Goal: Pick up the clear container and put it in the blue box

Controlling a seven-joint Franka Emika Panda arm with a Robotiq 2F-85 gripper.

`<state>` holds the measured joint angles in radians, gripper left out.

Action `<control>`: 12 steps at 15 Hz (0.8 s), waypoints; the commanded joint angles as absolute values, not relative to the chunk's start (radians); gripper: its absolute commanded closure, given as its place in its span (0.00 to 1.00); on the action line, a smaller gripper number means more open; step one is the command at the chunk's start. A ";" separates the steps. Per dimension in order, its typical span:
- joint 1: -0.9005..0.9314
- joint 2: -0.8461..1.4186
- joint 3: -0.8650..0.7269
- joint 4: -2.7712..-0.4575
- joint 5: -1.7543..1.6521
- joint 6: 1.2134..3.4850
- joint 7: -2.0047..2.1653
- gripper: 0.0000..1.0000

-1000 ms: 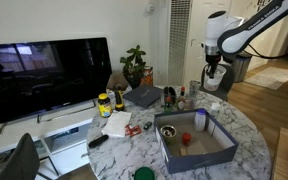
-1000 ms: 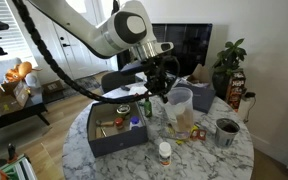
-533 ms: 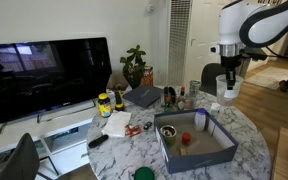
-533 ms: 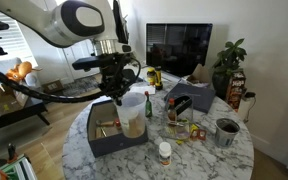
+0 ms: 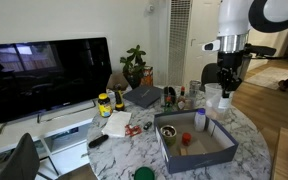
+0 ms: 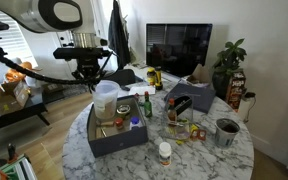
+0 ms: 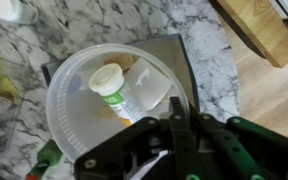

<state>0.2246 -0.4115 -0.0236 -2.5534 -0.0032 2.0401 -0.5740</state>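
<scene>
My gripper (image 5: 225,84) (image 6: 90,78) is shut on the rim of the clear container (image 5: 224,101) (image 6: 106,103), a translucent tub that hangs upright below it. In both exterior views the tub hangs at one end of the blue box (image 5: 220,134) (image 6: 134,138), just above its wall. In the wrist view my gripper (image 7: 174,108) pinches the tub's wall (image 7: 62,120). Inside the tub I see a white bottle with a green label (image 7: 110,84), and through the tub a corner of the blue box (image 7: 182,60).
The box stands on a round marble table (image 5: 134,150) (image 6: 209,152) and holds several small items. Bottles (image 5: 174,97) (image 6: 172,110), a dark round cup (image 6: 225,131) and a white bottle (image 6: 164,152) stand around it. A TV (image 5: 44,75) and a plant (image 5: 134,66) are behind.
My arm has carried the clear container sideways from beside the bottles to the end of the blue box. The grip on it has not changed.
</scene>
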 commanded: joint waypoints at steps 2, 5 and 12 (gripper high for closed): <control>0.258 -0.271 -0.054 -2.490 0.133 1.990 -0.789 0.99; 0.220 -0.177 -0.040 -2.499 0.179 2.037 -0.834 0.99; 0.136 0.028 -0.011 -2.500 0.156 2.314 -0.837 0.99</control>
